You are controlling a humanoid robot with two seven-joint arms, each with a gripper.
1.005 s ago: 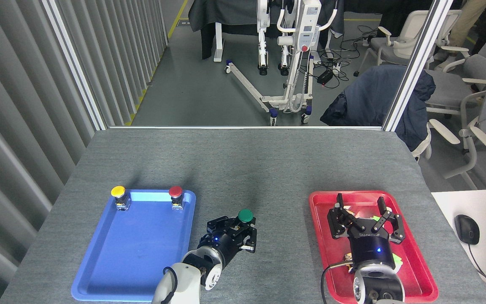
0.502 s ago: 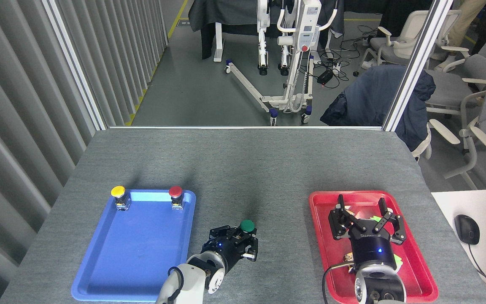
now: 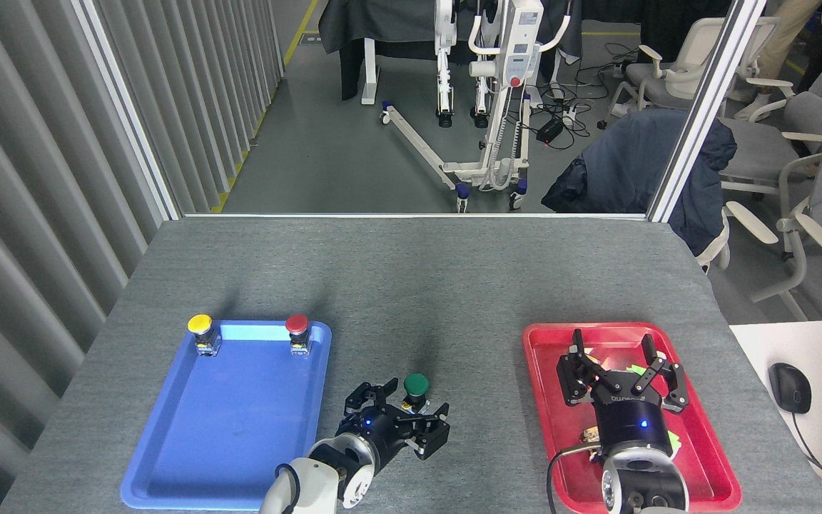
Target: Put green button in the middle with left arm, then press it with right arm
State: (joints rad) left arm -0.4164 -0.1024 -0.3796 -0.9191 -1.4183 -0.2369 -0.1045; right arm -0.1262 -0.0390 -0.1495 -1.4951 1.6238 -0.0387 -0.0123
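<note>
Your left hand (image 3: 400, 421) was spread wide around the green button (image 3: 416, 386) on the worktop (image 3: 411, 285); your right hand (image 3: 623, 371), open, lay well to its right.

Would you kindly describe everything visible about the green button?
The green button is a small push button with a round, dark green mushroom cap on a tiny black-and-metal base. It stands upright on the bare grey tabletop, between the blue tray and the red tray. The left gripper is spread open around it; contact is unclear.
</note>
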